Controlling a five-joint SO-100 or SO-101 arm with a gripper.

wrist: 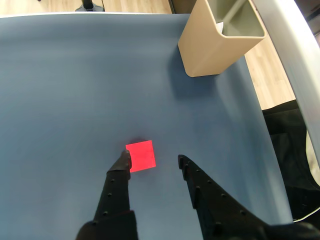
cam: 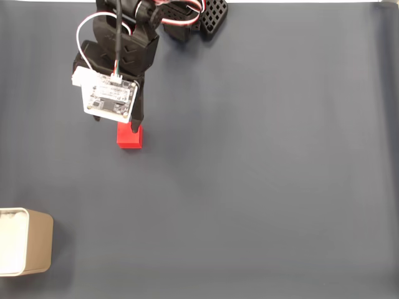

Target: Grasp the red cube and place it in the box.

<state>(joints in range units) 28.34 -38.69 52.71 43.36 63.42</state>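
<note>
A black plastic arm [cam: 121, 43] is being shown, carrying a white circuit board [cam: 110, 99] and white cable [cam: 87, 28].

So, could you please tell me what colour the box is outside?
Beige box, clearest in the wrist view.

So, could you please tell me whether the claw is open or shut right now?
Open: in the wrist view the claw has a clear gap between its fingertips, beside the red cube.
</note>
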